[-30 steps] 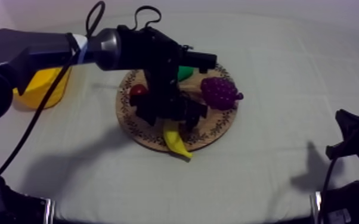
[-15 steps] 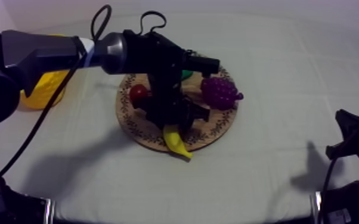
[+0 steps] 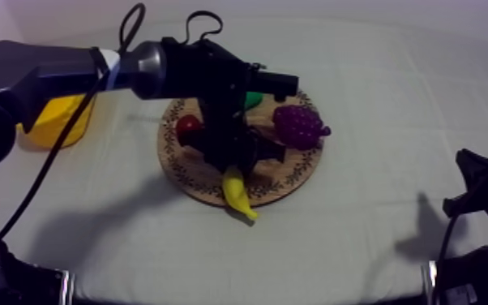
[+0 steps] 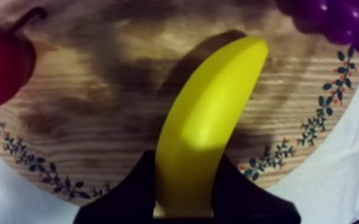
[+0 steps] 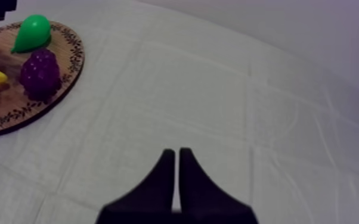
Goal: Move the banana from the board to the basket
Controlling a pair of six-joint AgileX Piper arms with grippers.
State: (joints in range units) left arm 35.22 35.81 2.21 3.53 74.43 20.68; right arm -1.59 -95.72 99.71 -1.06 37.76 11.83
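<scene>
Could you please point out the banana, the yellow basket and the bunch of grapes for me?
banana (image 4: 209, 113), left wrist view, middle of its body.
yellow basket (image 3: 43, 123), top view, its front wall.
bunch of grapes (image 3: 297, 123), top view, centre of the cluster.

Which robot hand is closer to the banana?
Left. The left gripper is shut on the banana at the wooden board; the right gripper sits far off, shut, over the cloth.

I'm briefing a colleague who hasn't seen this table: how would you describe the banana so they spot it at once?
Find the round wooden board on the grey-white cloth. At its near edge the left gripper is shut on the banana. It is the only long, curved yellow fruit, unlike the purple grapes and small red fruit behind it.
</scene>
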